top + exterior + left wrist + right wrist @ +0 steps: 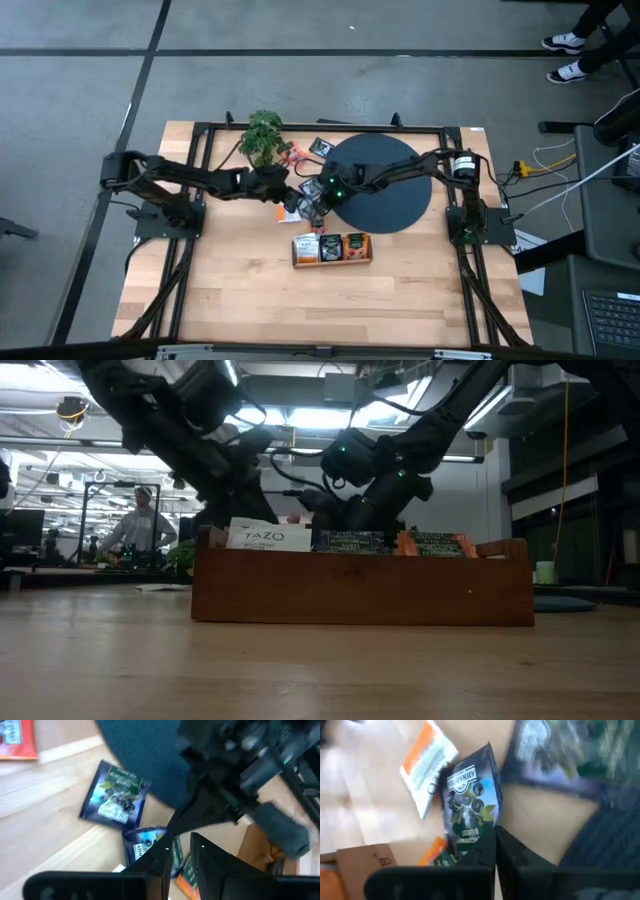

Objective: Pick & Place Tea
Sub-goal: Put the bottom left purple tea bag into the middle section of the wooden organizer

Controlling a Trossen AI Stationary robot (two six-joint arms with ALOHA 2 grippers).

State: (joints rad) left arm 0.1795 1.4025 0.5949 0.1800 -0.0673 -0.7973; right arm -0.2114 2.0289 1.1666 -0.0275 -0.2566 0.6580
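Two grippers meet at the left edge of the black disc [385, 185]. The right gripper [495, 851] is closed on the lower edge of a dark tea packet [471, 802], which stands up from its fingertips with its long axis in line with the fingers. The left gripper [181, 851], fingers slightly apart, is above the same cluster of packets, touching none. Another dark packet [115, 794] lies flat on the table [240, 290], tilted. Nearer the front, a wooden tray [360, 584] holds packets upright in a row: white, dark, orange.
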